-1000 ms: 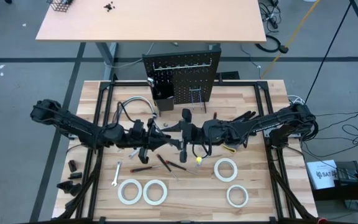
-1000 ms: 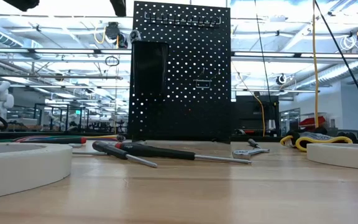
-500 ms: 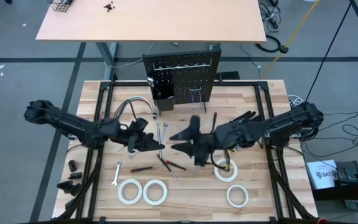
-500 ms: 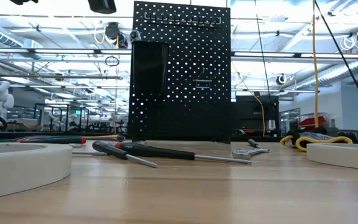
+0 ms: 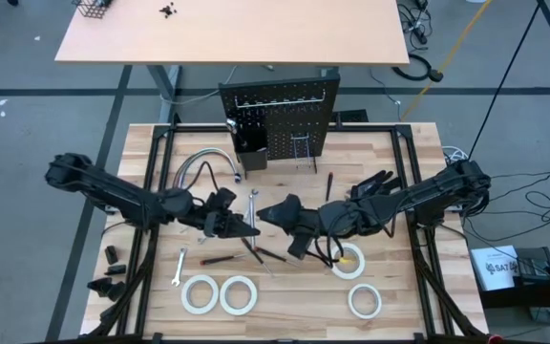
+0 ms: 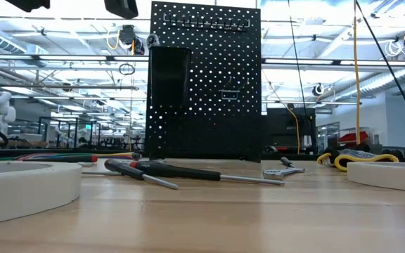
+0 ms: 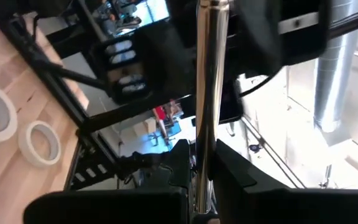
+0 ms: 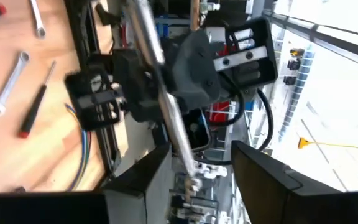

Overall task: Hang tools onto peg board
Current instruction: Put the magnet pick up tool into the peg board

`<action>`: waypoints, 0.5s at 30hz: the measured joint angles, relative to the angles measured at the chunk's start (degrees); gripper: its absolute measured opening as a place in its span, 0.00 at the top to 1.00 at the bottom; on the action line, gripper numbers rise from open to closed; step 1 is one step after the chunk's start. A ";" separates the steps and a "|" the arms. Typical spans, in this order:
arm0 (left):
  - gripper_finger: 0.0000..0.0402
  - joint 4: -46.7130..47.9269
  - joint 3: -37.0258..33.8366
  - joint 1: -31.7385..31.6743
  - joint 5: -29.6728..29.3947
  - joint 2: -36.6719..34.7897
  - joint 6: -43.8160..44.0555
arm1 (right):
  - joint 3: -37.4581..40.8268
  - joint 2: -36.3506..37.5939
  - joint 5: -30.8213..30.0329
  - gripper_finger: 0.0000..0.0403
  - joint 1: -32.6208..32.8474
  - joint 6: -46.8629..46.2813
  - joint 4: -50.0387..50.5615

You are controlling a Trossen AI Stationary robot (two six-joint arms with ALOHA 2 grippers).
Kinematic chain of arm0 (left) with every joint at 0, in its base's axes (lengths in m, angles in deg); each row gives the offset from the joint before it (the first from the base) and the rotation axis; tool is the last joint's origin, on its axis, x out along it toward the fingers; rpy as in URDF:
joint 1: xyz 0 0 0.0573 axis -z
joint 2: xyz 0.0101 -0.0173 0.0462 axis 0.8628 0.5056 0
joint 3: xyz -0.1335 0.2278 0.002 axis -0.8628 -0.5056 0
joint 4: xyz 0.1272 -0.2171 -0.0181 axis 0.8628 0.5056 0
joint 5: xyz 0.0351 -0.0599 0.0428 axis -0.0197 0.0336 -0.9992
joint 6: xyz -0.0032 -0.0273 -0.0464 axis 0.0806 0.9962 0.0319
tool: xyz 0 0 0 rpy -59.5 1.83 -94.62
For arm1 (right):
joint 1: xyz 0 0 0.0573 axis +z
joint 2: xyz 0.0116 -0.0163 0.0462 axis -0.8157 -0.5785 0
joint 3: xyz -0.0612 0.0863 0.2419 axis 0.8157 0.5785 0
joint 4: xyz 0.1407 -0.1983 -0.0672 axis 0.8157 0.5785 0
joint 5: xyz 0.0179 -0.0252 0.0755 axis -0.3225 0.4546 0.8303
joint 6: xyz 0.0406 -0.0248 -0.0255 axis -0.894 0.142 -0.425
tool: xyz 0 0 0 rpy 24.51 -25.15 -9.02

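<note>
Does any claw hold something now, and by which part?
The left claw grips a long shiny silver metal tool by its slim shaft. The right claw stands part open just short of that shaft.

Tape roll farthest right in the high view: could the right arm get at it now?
Probably yes. The tape roll lies uncovered beside the right arm; the right gripper is open, holding nothing, but must first back away from the silver tool in the left gripper.
</note>
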 joint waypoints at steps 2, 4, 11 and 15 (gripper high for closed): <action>0.93 -1.64 0.00 0.00 -0.04 1.30 0.47 | 0.00 0.00 0.04 0.62 -0.13 0.74 0.06; 0.93 -4.39 0.00 0.00 -0.08 2.68 1.46 | 0.00 0.00 0.25 0.63 -0.38 0.80 0.18; 0.93 -10.22 0.83 0.00 -0.14 6.09 1.51 | 0.00 0.00 0.49 0.64 -1.30 -0.92 3.05; 0.93 -10.16 3.20 0.00 0.15 7.70 1.28 | 0.00 0.00 0.63 0.64 -1.42 -0.79 3.05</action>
